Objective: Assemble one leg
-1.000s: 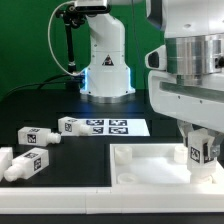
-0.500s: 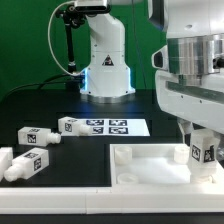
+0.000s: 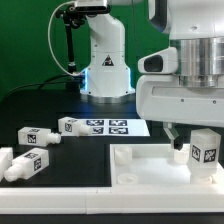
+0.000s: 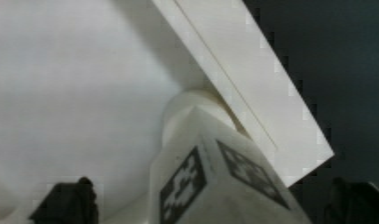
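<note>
Fingers (image 4: 70, 202) apart, my gripper (image 4: 207, 205) flanks the leg (image 3: 205, 151), upright on the panel (image 3: 140, 166) at the near edge of the black bench (image 3: 80, 176).

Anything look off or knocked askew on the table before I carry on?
Nothing stands out. One leg stands upright at the panel corner on the exterior view's right. Four more legs lie on their sides, apart from each other, near the marker board. No damage visible.
</note>
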You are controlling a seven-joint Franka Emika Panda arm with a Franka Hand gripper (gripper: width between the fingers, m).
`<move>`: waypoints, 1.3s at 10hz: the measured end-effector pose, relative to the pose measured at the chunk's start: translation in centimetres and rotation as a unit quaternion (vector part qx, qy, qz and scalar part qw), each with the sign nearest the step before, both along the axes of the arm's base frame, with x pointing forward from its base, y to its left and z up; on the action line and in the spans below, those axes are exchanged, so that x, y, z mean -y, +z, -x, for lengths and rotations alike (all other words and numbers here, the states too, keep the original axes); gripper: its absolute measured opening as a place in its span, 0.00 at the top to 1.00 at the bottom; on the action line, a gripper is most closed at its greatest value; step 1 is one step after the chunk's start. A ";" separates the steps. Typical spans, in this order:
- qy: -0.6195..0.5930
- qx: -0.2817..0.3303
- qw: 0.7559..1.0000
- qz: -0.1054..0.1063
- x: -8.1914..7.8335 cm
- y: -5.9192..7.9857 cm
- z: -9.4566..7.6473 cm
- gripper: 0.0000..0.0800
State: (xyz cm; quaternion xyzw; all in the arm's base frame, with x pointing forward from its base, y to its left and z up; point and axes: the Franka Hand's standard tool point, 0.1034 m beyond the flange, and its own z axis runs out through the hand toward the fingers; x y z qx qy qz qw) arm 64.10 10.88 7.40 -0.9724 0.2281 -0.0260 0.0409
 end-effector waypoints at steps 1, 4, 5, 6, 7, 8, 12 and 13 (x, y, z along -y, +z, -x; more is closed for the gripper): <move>0.106 0.013 0.994 0.011 0.0 0.7 -0.7 0.19; 0.243 0.037 0.969 0.022 -1.1 0.7 -0.7 0.19; 0.235 0.036 0.971 0.021 -1.2 0.7 -0.7 0.34; 0.233 0.036 0.971 0.021 -1.1 0.7 -0.7 0.34; 0.186 0.033 0.982 0.014 -1.1 0.7 -0.7 0.58; 0.154 0.031 0.988 0.014 -0.7 0.6 -0.8 0.58; -0.121 0.024 0.992 -0.001 -0.1 0.4 -0.6 0.63; -0.190 0.016 0.981 -0.016 0.1 0.3 -0.6 0.63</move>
